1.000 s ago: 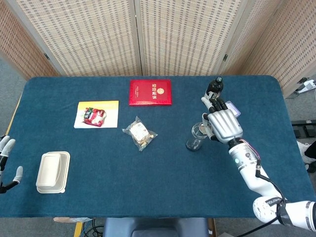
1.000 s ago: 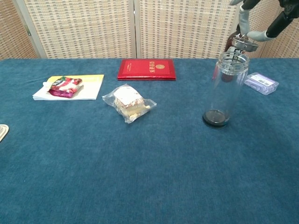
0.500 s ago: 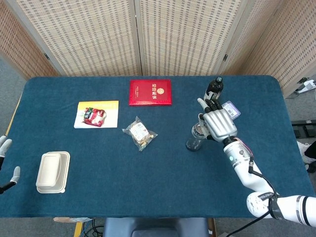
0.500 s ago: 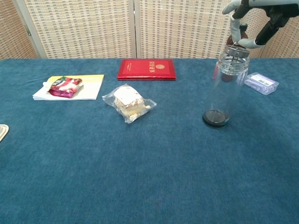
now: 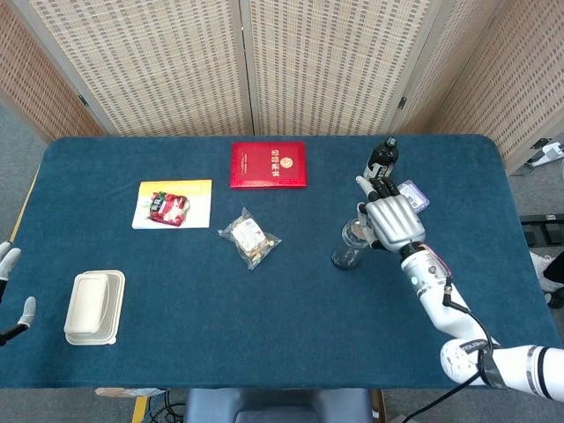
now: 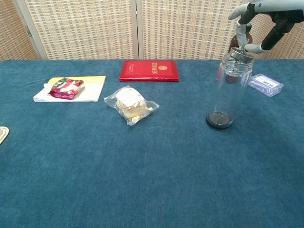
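The right hand (image 5: 393, 222) hovers over the top of a clear glass jar (image 6: 230, 90) that stands upright on the blue table (image 5: 291, 300), right of the middle. Its fingers (image 6: 243, 32) curve down to the jar's mouth, and the thumb and one finger pinch a small metal strainer there, while the others stay loosely apart. The jar has a dark base and looks empty.

Just behind the hand stands a dark bottle (image 5: 382, 157), and a small clear box (image 6: 265, 84) lies near the jar on its right. A wrapped sandwich (image 5: 249, 237) lies left of the jar, well apart from it. A red booklet (image 5: 269, 164) lies at the far edge, and a snack packet (image 5: 169, 206) rests on a yellow sheet (image 5: 198, 191).

The left hand (image 5: 11, 295) shows at the left edge of the table, fingers spread and holding nothing, near a white lidded box (image 5: 93, 307).
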